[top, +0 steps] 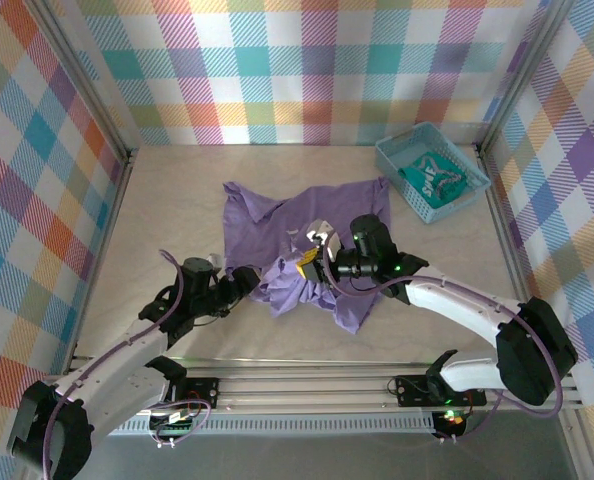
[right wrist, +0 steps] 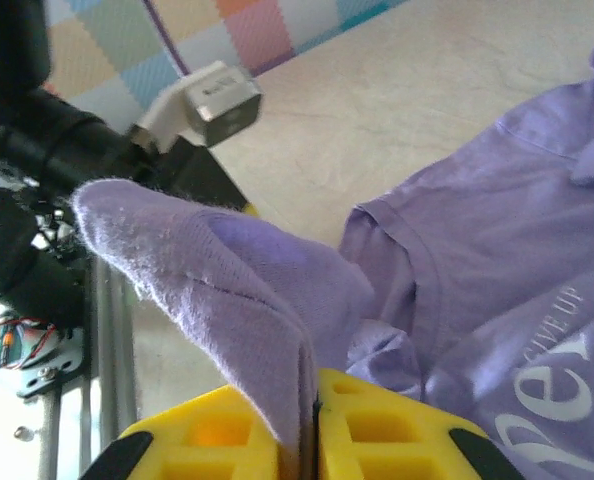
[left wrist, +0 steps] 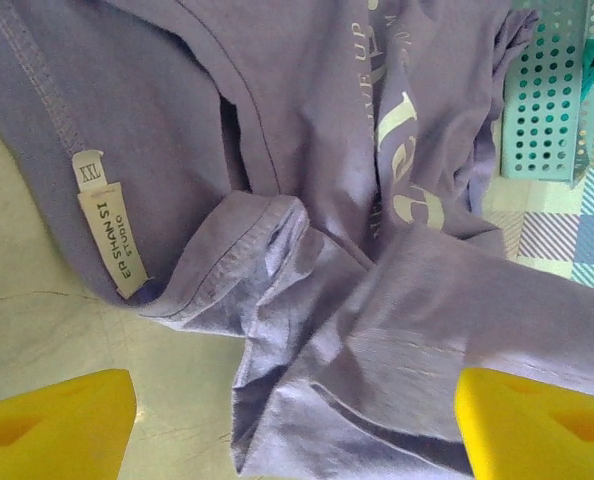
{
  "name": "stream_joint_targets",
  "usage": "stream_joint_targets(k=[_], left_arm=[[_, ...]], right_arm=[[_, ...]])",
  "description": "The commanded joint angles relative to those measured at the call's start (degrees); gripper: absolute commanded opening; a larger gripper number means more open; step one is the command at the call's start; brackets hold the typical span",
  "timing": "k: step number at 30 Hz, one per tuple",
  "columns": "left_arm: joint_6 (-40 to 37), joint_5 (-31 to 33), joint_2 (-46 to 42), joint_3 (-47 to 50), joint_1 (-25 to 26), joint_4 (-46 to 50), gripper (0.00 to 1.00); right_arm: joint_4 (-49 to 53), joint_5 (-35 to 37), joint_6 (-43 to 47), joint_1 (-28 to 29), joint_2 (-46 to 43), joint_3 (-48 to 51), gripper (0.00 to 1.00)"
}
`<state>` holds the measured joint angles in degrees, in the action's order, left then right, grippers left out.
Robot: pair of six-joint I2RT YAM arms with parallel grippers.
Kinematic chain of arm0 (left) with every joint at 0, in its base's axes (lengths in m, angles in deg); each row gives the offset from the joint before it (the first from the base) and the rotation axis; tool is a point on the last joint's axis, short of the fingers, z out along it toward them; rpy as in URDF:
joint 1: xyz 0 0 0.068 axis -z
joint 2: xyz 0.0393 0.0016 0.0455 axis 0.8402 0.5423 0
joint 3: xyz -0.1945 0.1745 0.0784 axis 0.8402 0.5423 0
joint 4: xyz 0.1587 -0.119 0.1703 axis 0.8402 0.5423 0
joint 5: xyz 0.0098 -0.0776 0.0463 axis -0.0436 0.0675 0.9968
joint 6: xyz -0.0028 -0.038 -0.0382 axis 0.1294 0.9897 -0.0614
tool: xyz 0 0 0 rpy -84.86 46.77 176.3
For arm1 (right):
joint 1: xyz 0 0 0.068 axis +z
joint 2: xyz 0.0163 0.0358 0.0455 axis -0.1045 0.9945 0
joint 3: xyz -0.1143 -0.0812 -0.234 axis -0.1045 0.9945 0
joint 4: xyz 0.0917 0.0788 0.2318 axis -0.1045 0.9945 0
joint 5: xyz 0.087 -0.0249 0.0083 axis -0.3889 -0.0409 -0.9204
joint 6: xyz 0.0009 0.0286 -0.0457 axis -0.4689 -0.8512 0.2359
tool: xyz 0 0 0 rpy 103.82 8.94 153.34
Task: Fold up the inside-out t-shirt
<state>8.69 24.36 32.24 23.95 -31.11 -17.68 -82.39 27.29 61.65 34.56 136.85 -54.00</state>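
**Top view.** Lavender shirt [top: 307, 235] in a crumpled heap at the middle of the pale surface [top: 177, 200]; far part spread fairly flat, near part bunched. Left tool [top: 245, 282] at the heap's near-left edge, just beside the cloth. Right tool [top: 312, 265] over the bunched near part, reaching in from the right, with cloth at its tip. Teal basket [top: 395, 172] in the far-right corner, almost touching the shirt, with a teal garment [top: 435, 178] bearing white markings inside. Plaid walls [top: 327, 70] on three sides.

**Left wrist view.** Left tool [left wrist: 297, 425] released: yellow fingers [left wrist: 57, 425] wide apart at the lower corners, nothing pinched between them. Wrinkled shirt [left wrist: 377, 330] on the surface [left wrist: 37, 340] beneath the gap. Stitched seams in plain sight. White label [left wrist: 117, 240] marked "ER SHAN SI STUDIO" at a seam, with a small "XXL" tab just above. Pale lettering [left wrist: 402, 130] across the cloth at upper right. Basket [left wrist: 542, 100] at the upper-right corner, past the shirt's edge.

**Right wrist view.** Right tool [right wrist: 312, 440] clenched on the shirt [right wrist: 497, 270]: yellow fingers [right wrist: 227, 440] pressed together, a fold of cloth pinched in the slit between them. Fold raised above the tips as a rounded peak leaning left. Rest of the shirt at lower right on the surface [right wrist: 407, 90], with a curved seam and pale lettering [right wrist: 557, 380] showing. Dark left arm [right wrist: 37, 150] at upper left.
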Motion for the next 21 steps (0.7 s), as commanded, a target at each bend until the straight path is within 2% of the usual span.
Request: stream_joint_targets(k=[1,4,6,10,15,18,21], left_arm=[[-3.8,2.2,-0.9,-3.5,-0.6,3.5,0.83],[-7.3,4.8,-1.2,-5.3,-0.6,7.3,0.84],[-9.1,5.4,-0.2,-6.3,-0.7,8.3,0.84],[-12.7,2.6,3.2,-7.2,-0.5,6.6,0.84],[-19.2,1.7,6.1,-7.1,0.9,3.4,0.83],[-21.9,1.7,9.9,-8.2,2.8,1.4,0.81],[-26.1,2.2,15.0,-10.7,5.8,0.5,0.79]], right_arm=[[9.5,14.2,-3.9,-0.1,0.8,-1.9,0.18],[22.9,24.5,-8.2,-0.5,6.1,-7.8,0.21],[24.9,25.2,-9.4,-1.0,10.0,-10.7,0.2],[23.0,21.7,-11.5,-4.0,17.5,-16.5,0.17],[24.1,19.5,-11.5,-6.6,25.2,-24.8,0.04],[25.4,18.8,-11.1,-8.0,27.1,-26.5,0.0],[25.0,17.6,-11.1,-8.8,27.4,-25.7,0.0]])
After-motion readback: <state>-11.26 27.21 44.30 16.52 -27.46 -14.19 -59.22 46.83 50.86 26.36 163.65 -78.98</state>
